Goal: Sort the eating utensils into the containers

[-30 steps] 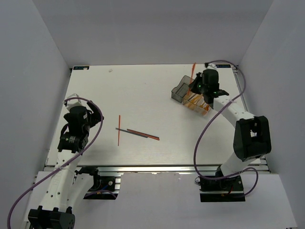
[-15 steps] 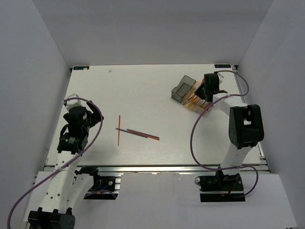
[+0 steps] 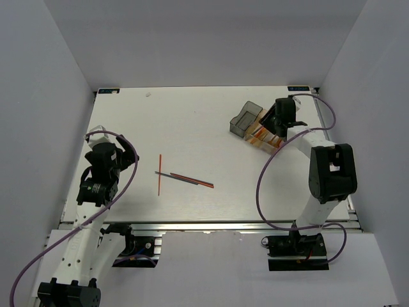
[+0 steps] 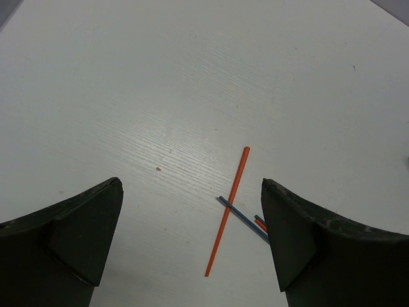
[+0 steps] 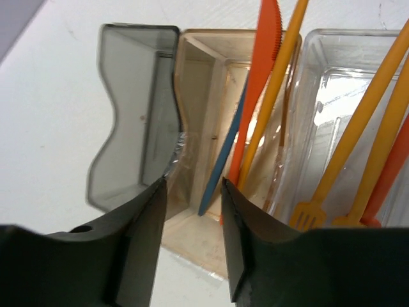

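- Now, right gripper (image 5: 193, 187): jaws apart and empty over the amber bin (image 5: 204, 83). The upright stick they carried a second ago has left them, and is judged to have dropped in beside the orange knife (image 5: 265, 51), just beyond the jaws.
- Left gripper (image 4: 192, 185): jaws wide apart and empty, unchanged. The loose orange stick (image 4: 228, 208) crosses a blue-grey stick (image 4: 241, 216) on the counter (image 4: 160, 96), between and beyond the jaws.
- Right wrist view only: the dark grey bin (image 5: 134, 115), left of the jaws, shows nothing inside. The clear bin (image 5: 332, 64), to the right, holds forks (image 5: 307, 211).
- Top view only: a red stick (image 3: 192, 180) awaits sorting.
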`<state>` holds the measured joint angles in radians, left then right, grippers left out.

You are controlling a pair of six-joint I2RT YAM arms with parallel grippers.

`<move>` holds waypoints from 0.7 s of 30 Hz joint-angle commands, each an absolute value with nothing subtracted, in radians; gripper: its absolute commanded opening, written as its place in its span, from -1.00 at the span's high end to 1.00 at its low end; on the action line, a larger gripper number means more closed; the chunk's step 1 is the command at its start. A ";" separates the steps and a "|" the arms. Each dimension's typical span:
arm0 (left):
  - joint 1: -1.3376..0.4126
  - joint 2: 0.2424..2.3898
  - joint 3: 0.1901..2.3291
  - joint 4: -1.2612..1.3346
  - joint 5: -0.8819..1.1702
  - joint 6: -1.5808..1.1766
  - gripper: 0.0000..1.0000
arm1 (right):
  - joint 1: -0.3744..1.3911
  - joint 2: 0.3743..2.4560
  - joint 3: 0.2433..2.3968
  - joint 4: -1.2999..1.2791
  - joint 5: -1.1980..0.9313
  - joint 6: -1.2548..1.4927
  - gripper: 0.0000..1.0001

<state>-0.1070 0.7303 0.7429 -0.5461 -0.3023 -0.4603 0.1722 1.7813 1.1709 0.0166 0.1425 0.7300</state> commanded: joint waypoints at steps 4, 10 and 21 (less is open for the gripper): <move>-0.110 0.778 0.747 -0.497 -0.229 -0.436 -0.96 | 0.189 1.543 1.161 0.028 0.118 0.642 -0.06; -0.127 1.200 0.908 -0.526 -0.080 -0.423 -0.96 | 0.242 1.252 0.997 0.037 -0.044 0.531 -0.40; -0.319 1.719 1.170 -0.655 -0.268 -0.433 -0.66 | 0.357 0.971 0.662 -0.109 -0.198 0.425 -0.52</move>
